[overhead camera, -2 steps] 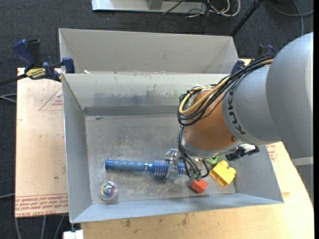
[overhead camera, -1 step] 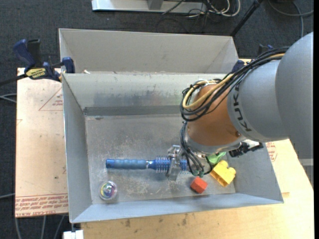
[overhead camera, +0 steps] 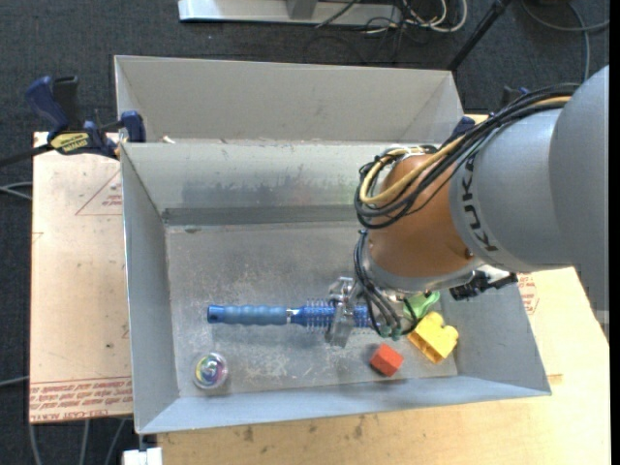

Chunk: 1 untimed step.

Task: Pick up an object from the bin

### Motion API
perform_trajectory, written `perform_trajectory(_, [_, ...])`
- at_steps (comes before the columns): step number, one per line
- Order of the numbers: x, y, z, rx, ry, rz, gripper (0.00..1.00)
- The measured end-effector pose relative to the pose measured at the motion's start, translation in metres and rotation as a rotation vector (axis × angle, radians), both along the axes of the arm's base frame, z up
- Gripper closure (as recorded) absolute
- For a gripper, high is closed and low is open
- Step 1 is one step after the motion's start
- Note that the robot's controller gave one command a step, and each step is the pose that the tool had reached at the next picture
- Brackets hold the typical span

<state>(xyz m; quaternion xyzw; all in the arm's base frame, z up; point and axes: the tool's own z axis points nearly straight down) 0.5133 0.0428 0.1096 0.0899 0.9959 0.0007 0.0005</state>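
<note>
Dark carpet surrounds the grey metal bin [overhead camera: 242, 187], whose scuffed floor holds only a few loose things, all in its lower half. A blue plastic brush [overhead camera: 266, 316] lies flat across the floor at about 6 o'clock from the bin's centre. Its slim ridged handle points to 9 o'clock and its bristled head to 3 o'clock.

The gripper [overhead camera: 341, 316] is down at that bristled head, right against it, hanging from the grey arm with its orange wrist cover [overhead camera: 417, 231] that reaches in from 3 o'clock. Whether the gripper is spread or closed, and whether it has hold of the brush, cannot be told from this angle.

Just beside the gripper, at its 3 o'clock, a small green plastic piece [overhead camera: 421, 305] shows partly under the wrist cables. A yellow plastic block [overhead camera: 433, 337] sits at the gripper's 4 o'clock, and a small orange-red cube [overhead camera: 387, 359] at its 5 o'clock, the two close but apart. A clear, multicoloured ball [overhead camera: 209, 370] rests well away in the bin's 7 o'clock corner.
</note>
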Motion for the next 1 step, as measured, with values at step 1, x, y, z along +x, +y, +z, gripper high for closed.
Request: perform_trajectory(1, [-0.0001,0.0001,0.0005,0.0,0.002,0.001,1.0])
